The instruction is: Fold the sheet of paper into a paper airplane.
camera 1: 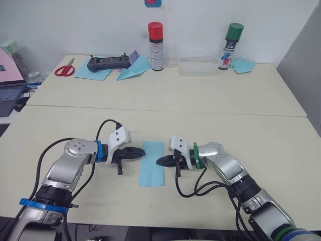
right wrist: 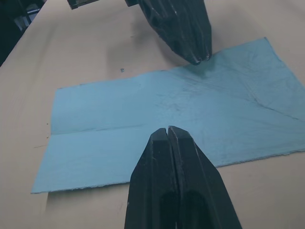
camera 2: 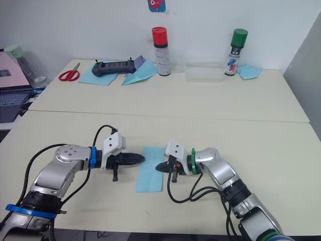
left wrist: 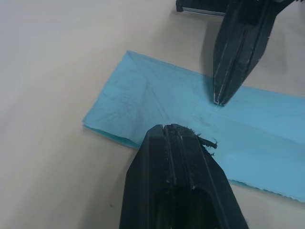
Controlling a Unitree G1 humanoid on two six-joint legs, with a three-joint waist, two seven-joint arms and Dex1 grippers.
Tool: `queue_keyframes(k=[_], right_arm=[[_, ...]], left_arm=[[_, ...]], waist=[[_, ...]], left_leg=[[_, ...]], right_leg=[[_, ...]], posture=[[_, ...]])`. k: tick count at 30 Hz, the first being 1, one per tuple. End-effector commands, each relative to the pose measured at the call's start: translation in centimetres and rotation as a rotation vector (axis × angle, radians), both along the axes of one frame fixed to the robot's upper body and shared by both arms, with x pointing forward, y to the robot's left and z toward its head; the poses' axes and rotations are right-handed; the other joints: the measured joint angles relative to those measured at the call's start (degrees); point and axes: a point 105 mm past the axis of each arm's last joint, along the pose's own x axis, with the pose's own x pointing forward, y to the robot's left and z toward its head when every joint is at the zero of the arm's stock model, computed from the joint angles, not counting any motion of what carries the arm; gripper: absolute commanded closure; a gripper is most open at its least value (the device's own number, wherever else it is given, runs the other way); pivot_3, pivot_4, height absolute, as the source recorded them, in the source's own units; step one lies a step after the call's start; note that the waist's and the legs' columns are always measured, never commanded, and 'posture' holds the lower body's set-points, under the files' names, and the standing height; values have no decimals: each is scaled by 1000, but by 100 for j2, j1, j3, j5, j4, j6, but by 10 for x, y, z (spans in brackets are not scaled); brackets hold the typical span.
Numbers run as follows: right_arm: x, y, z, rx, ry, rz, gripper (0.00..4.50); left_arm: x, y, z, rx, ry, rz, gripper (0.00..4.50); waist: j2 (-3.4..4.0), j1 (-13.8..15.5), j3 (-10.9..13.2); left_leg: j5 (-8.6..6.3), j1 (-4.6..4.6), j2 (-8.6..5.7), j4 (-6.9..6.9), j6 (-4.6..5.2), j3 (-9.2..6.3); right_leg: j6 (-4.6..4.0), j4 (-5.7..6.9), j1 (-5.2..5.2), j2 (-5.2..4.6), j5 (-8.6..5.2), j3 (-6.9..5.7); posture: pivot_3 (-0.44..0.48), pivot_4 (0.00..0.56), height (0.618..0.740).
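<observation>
The sheet of paper [camera 1: 152, 162] lies flat on the near table, a light-blue strip folded lengthwise, with faint crease lines [right wrist: 157, 107]. My left gripper [camera 1: 143, 150] is shut, its tip at the sheet's left edge near the far end [left wrist: 167, 128]. From the other side, my right gripper [camera 1: 158, 161] is shut too, with its tip on the sheet's right edge [right wrist: 167, 130]. The two tips point at each other across the strip. Neither holds the paper.
On the far table lie red scissors [camera 1: 64, 69], a black controller [camera 1: 108, 63] on flat blue sheets, a bigger blue paper dart [camera 1: 133, 70], a red-capped can [camera 1: 156, 46], a clear tray [camera 1: 197, 67], a green-capped can [camera 1: 230, 46] and a teal scrap [camera 1: 243, 65]. A laptop [camera 1: 10, 83] sits far left.
</observation>
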Motion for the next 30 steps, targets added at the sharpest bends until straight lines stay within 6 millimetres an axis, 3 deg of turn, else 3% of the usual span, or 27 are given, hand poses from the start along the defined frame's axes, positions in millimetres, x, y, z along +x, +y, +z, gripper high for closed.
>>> queue_keyframes(k=[1,9,21,30], right_arm=[[10,-18,-14,-62,23,-101,4500],[8,-18,-15,-61,25,-103,4500],[9,-18,-14,-63,27,-104,4500],[8,-19,-14,-61,30,-114,4500]], left_arm=[[8,4,15,-5,-63,13,4456],[19,24,11,45,-95,70,4456],[24,6,0,15,-87,42,4456],[30,3,11,-26,-97,44,4456]], waist=[[0,0,0],[0,6,0],[0,12,0],[0,19,0]], left_leg=[[0,0,0,0,0,-1],[0,0,-1,0,0,0],[0,0,-1,2,0,-1],[0,-1,-3,10,0,-2]], right_leg=[[0,0,0,0,0,0],[0,0,0,0,0,0],[1,1,2,0,1,-2],[3,0,7,0,2,-1]], posture=[[0,150,740],[0,150,740],[0,150,740],[0,150,740]])
